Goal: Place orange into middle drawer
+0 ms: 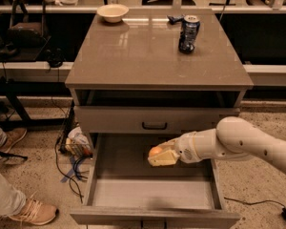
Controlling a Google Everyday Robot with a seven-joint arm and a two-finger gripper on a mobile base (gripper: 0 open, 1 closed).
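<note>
I see a pale bowl [113, 12] and a drinks can [188, 33] on the cabinet top [148, 61]; the black-handled drawer front [114, 119] sits just above my gripper [161, 157].

One desk [133, 56], centre of frame, with two drawers in view: one middle drawer [152, 192] pulled open at lower centre, and one closed drawer [109, 120] above it bearing one black handle [154, 126]. One hand [157, 156], centre right over the open drawer, closed round one orange [155, 151]. On the desk top: one bowl [112, 12], upper left; one drinks can [188, 33], upper right. Two shoes [35, 212], left edge and lower left.
</note>
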